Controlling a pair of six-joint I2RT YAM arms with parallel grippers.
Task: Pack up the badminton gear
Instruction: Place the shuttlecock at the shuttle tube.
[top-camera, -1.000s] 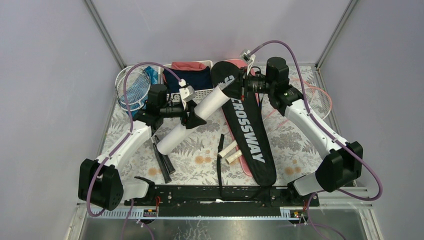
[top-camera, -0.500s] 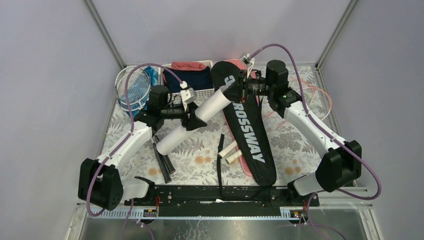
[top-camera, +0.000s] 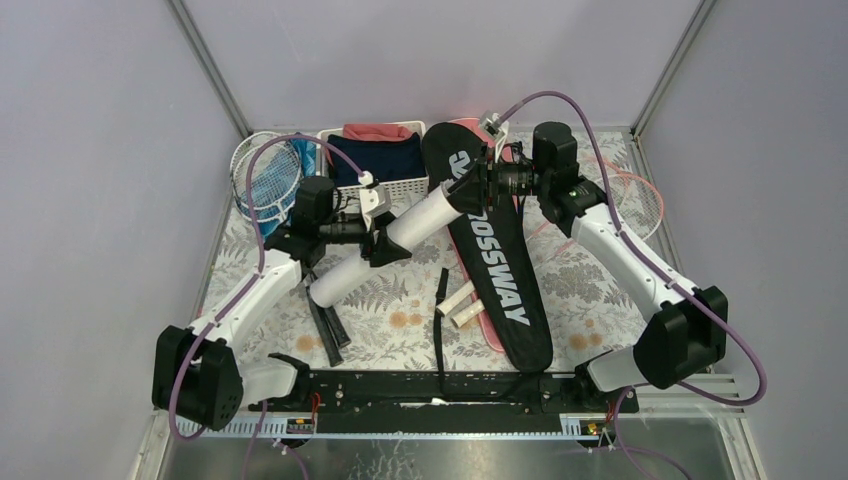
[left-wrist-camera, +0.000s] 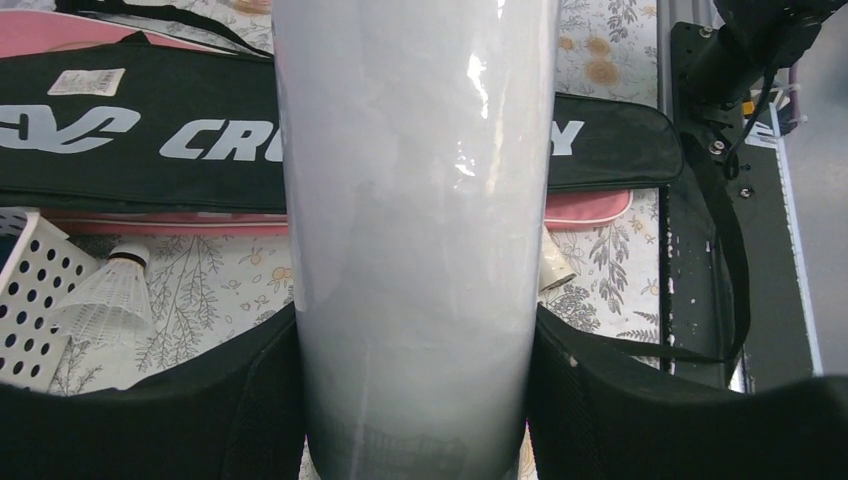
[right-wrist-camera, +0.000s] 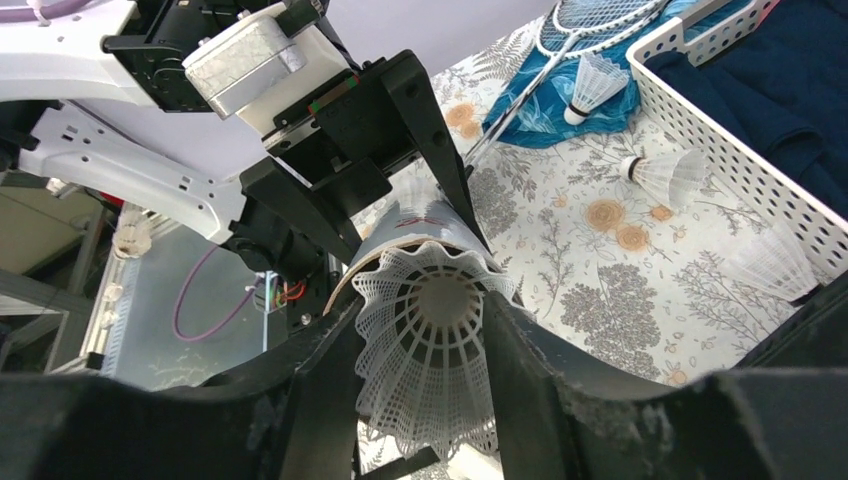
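We log plain lilac-grey walls (top-camera: 100, 150) on three sides, with slanting aluminium posts (top-camera: 207, 70) at the two back corners. We see a floral tablecloth (top-camera: 400, 300), pale, printed with grey ferns and orange blooms. Light is soft and even, and shadows are faint.

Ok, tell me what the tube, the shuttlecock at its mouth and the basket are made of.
Tube: glossy white skin with sharp glare streaks, brownish cut edge; likely coated card.
Shuttlecock: white moulded plastic, judging by its open lattice skirt.
Basket: rigid white plastic, matte, with regular rows of holes.
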